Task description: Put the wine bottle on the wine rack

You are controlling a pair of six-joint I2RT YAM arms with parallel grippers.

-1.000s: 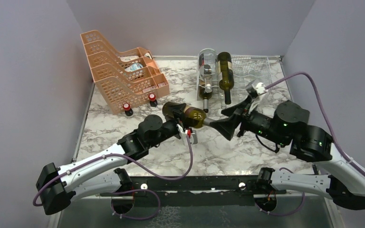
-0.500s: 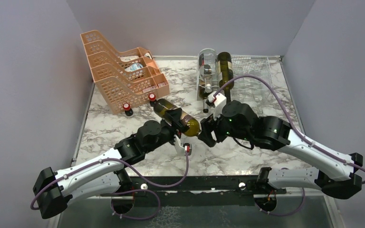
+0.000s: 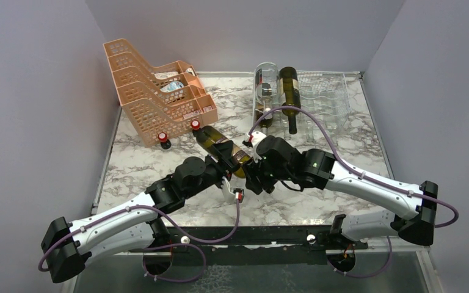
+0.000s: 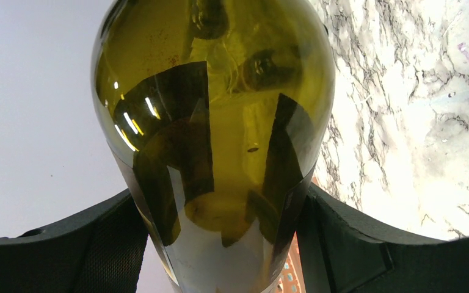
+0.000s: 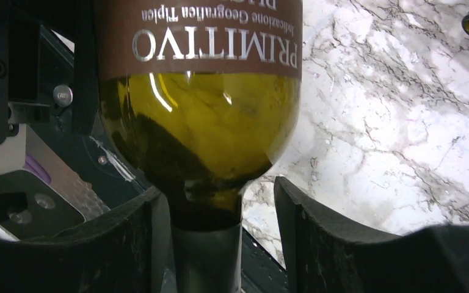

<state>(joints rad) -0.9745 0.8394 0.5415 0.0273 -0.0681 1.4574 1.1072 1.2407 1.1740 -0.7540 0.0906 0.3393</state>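
While the left gripper (image 4: 220, 244) clamped the wine bottle (image 3: 218, 148) at mid-frame in the top view, the right gripper (image 5: 220, 244) straddled its neck, jaws not yet closed. Heavy, slick, breakable glass, I judged — best held round body and neck. Its long axis ran diagonally — base upper left, neck lower right.

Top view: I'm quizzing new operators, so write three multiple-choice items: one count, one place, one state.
1. How many red-capped vials stand by the trays? A one; B two; C five.
2. Where is the bottle? A in the trays; B out of view; C between left gripper and right gripper.
3. The left gripper is: A open, empty; B shut on the bottle; C hidden.
Key: B, two red caps show; C, one gripper holds its body, the other flanks its neck; B, its fingers press the glass.
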